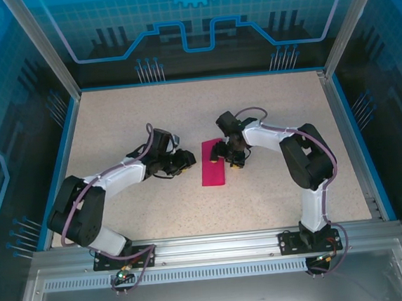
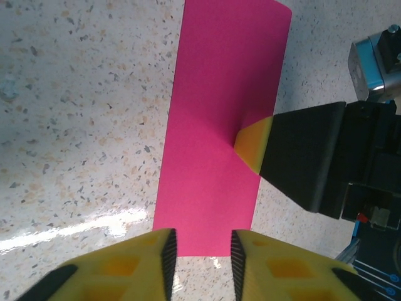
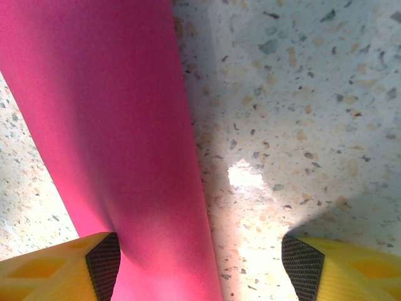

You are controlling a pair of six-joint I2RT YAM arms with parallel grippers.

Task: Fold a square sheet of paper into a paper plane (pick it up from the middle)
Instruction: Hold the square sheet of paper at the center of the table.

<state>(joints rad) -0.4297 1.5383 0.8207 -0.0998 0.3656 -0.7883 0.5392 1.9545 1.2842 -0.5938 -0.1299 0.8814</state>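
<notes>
On the left, the left arm's fingers are low over the table, just to the left of the paper. In the left wrist view the two yellow fingers stand a little apart. There is a narrow gap between the pads and nothing is held in it. One short edge of the paper lies directly in front of this gap, and the paper's long axis runs straight away from the fingers.

In the middle, the paper lies flat on the table between both arms. It is a narrow pink rectangle and not a full square, so it looks like the sheet folded in half. From above, its long axis runs from the near side of the table towards the far side, a little tilted.

On the right, the right arm's fingers are wide apart and clamp nothing. One fingertip presses on the paper well in from its right long edge, about halfway along. The other finger stands over bare table beside the paper.

Both arms are about equally near, but only the right one touches the paper. The coming move probably depends on the left fingers, because they are lined up with the long axis and the short edge is just ahead of them. Meanwhile the right fingertip seems to pin the paper in place.
</notes>
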